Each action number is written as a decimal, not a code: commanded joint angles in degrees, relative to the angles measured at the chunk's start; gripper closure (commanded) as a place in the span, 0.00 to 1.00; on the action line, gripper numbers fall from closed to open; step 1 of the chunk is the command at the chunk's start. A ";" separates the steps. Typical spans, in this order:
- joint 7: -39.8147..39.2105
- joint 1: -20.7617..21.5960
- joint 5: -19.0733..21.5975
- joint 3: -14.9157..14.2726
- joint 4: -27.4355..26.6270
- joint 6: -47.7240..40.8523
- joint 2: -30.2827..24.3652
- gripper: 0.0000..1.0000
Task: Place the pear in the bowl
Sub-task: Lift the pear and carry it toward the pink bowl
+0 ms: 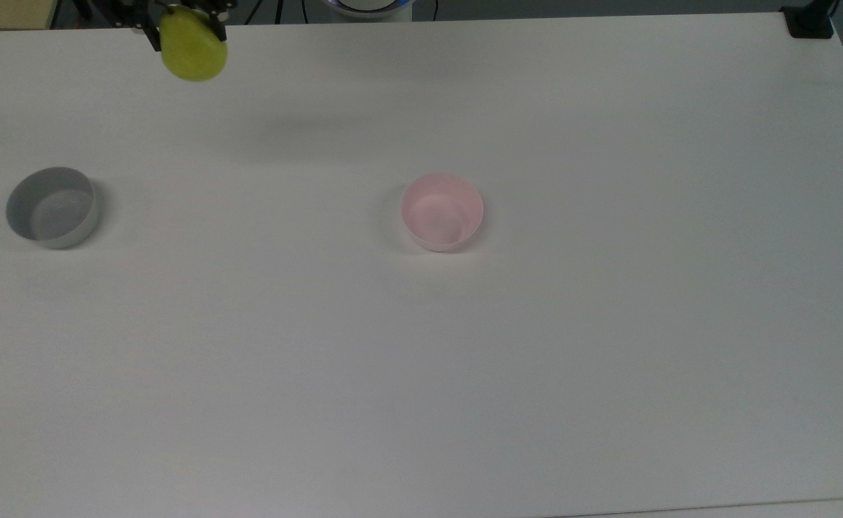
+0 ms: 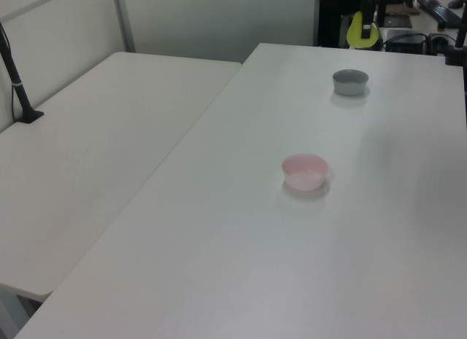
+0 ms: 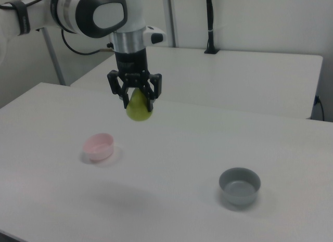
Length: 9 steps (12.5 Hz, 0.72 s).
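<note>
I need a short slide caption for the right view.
Black two-finger gripper holds yellow-green pear above white table.

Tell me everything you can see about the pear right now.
The pear is small, yellow-green and smooth-skinned. It hangs in the air, its wide body gripped between the black jaws of the gripper, wide end down, well above the white table. Nothing else touches it. In the right view it hangs up and right of the pink bowl.

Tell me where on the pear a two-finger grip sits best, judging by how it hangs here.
The wide belly, from straight above. In the right view the gripper is shut on the pear at its belly, and the wide rounded bottom hangs free below the fingers, high over the table. That part probably seats the fingers better than the narrow neck would.
</note>
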 commanded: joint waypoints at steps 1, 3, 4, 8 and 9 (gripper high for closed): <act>7.26 6.10 0.59 -0.28 0.61 1.21 -0.77 0.97; 13.51 10.50 1.99 -0.19 -0.44 4.90 -0.33 0.97; 14.67 12.00 2.26 -0.27 -1.14 5.87 -0.24 0.97; 18.63 16.84 4.11 -0.10 -4.83 11.66 1.51 0.97; 18.81 17.89 4.28 0.16 -5.62 13.86 2.73 0.97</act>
